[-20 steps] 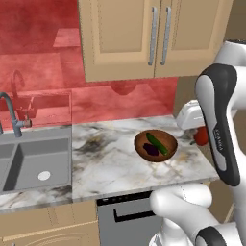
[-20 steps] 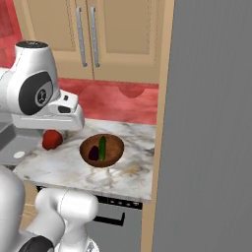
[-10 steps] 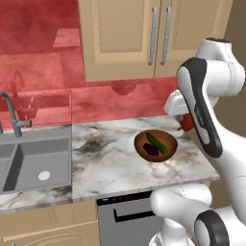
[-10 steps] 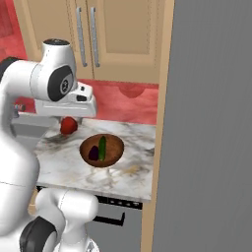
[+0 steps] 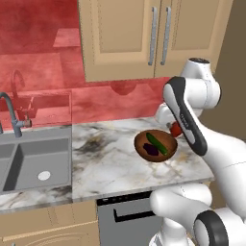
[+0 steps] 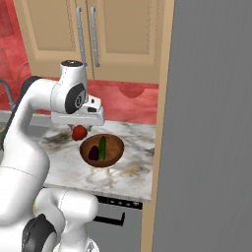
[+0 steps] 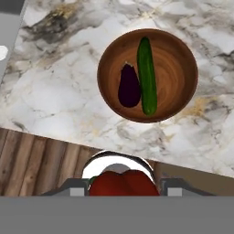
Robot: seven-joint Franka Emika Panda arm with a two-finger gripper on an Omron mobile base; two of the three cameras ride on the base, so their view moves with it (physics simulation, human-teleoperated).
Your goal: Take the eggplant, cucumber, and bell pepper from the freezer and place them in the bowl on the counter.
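Note:
The dark brown bowl [image 5: 140,142] [image 6: 116,147] [image 7: 176,73] stands on the marble counter [image 5: 105,163] [image 6: 64,170] [image 7: 59,96]. Inside it lie the dark purple eggplant [image 5: 152,150] [image 6: 93,154] [image 7: 129,86] and the green cucumber [image 5: 156,143] [image 6: 102,147] [image 7: 146,75], side by side. My gripper [image 5: 175,127] [image 6: 78,129] [image 7: 123,187] is shut on the red bell pepper [image 5: 176,129] [image 6: 78,133] [image 7: 122,183]. It hangs above the counter just beside the bowl's rim. The grey freezer [image 6: 211,123] door rises at the right of the right base view.
A steel sink [image 5: 29,163] with a faucet [image 5: 12,113] lies at the counter's left end. Tan wall cabinets [image 5: 144,38] hang above the red backsplash. A dark appliance front [image 5: 125,211] sits under the counter. Wooden floor [image 7: 41,164] shows past the counter's front edge.
The arm has swung in from the freezer side and come down, carrying the bell pepper to the bowl's edge. The bowl and the vegetables in it have not moved.

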